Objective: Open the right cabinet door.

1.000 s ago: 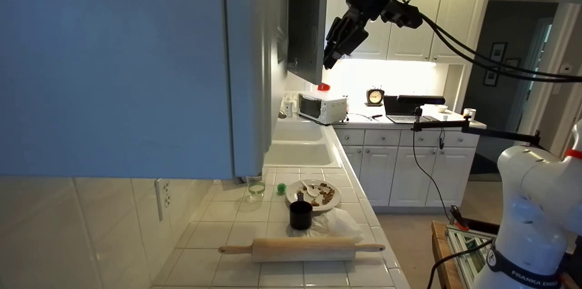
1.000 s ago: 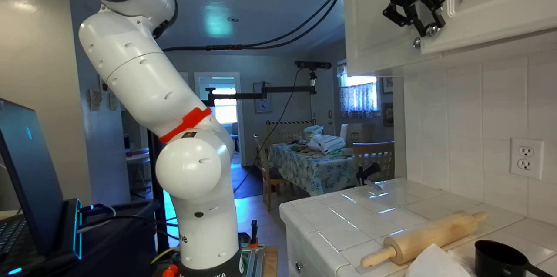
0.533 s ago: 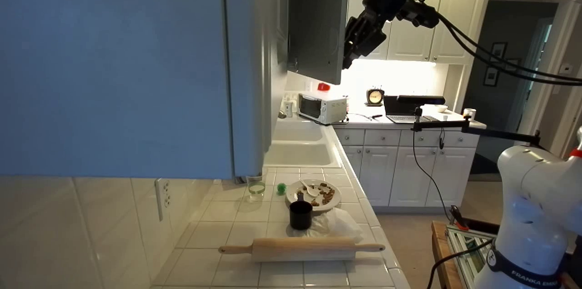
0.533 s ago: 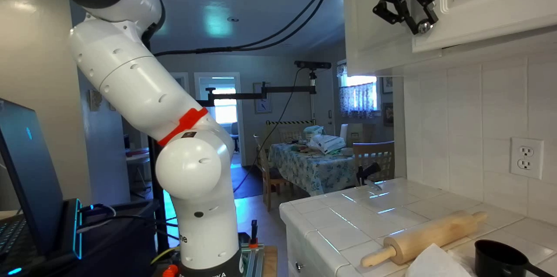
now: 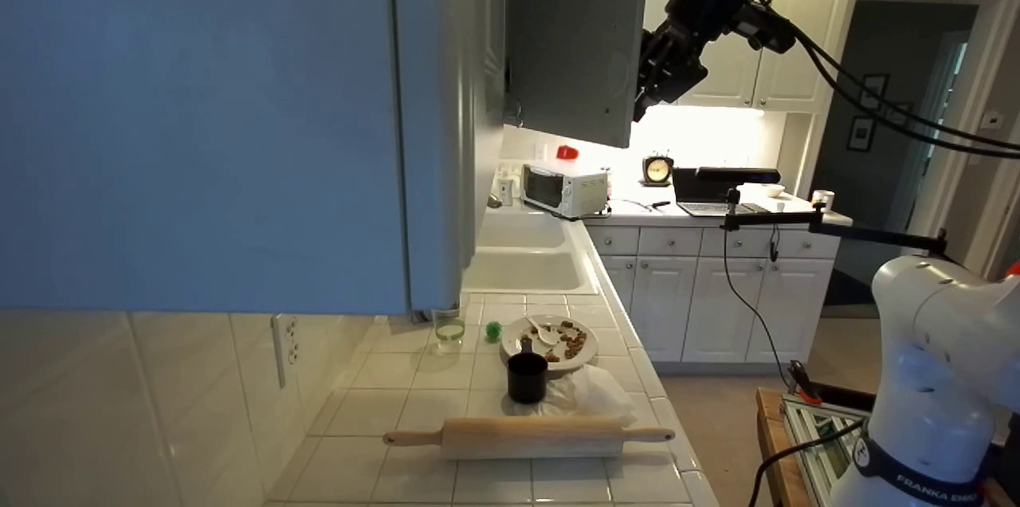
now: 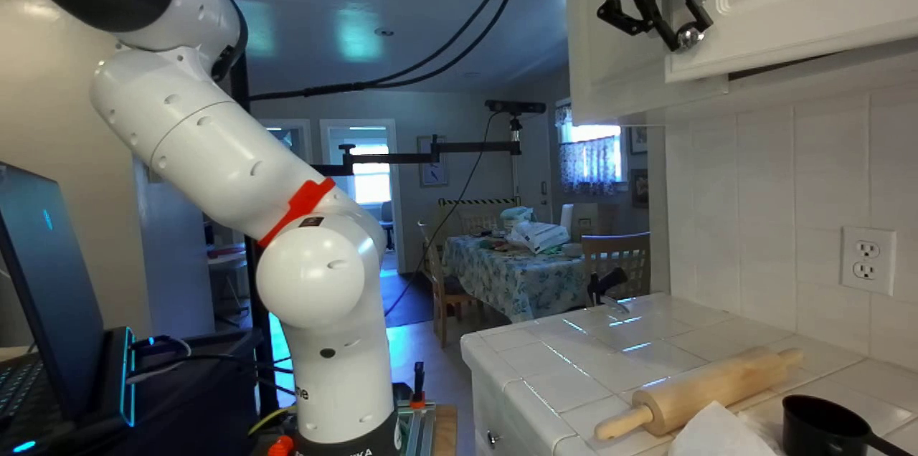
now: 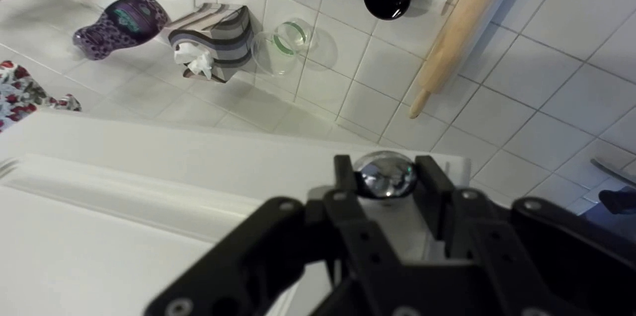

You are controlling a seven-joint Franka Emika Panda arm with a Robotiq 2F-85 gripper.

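The right cabinet door stands swung partly open. In an exterior view it shows as a plain grey panel (image 5: 574, 45), and in another as a white framed door (image 6: 803, 19). Its white front also fills the lower left of the wrist view (image 7: 149, 167). A round shiny metal knob (image 7: 386, 179) sits near the door's lower corner. My gripper (image 7: 385, 173) has its fingertips closed round the knob, one on each side. The gripper shows at the door's free edge in both exterior views (image 5: 640, 104) (image 6: 687, 34). The cabinet's inside is hidden.
A blue-grey cabinet panel (image 5: 199, 124) fills the near left. On the tiled counter below are a rolling pin (image 5: 530, 438), a black cup (image 5: 527, 378), a plate with food (image 5: 586, 359), a glass (image 5: 449, 332), and a tissue box (image 7: 223, 33). A toaster oven (image 5: 586, 192) stands farther back.
The door has swung farther open, its free edge moving out from the cabinets. My gripper has moved out with it, staying on the knob, and the arm has drawn back.
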